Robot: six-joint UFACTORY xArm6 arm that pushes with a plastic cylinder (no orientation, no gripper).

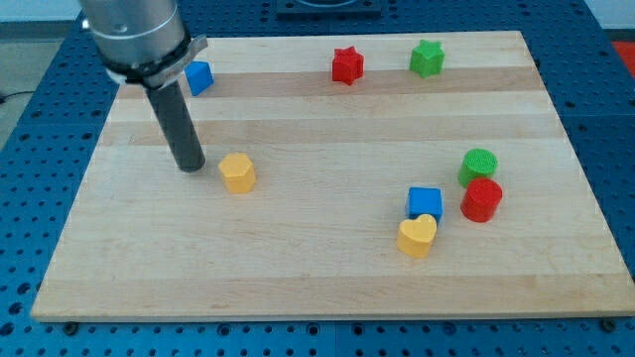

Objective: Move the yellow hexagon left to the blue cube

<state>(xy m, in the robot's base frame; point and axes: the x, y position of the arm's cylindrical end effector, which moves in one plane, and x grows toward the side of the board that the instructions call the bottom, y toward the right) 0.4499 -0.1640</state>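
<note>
Your tip (190,167) sits just left of the yellow hexagon (237,173), not touching; no pincer here, bare rod; blue cube (425,202) lies far right, w/ hexagon between.

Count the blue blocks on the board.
2: one blue block at the view's top left, partly behind the arm; one blue cube lower right, touching the yellow heart.

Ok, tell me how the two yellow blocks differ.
Shape: the yellow hexagon has flat sides; the yellow heart is lobed.
Place: the hexagon sits on the view's left just right of my tip; the heart sits lower right.
Neighbours: the hexagon stands alone; the heart touches a blue cube.
Both are yellow.
</note>
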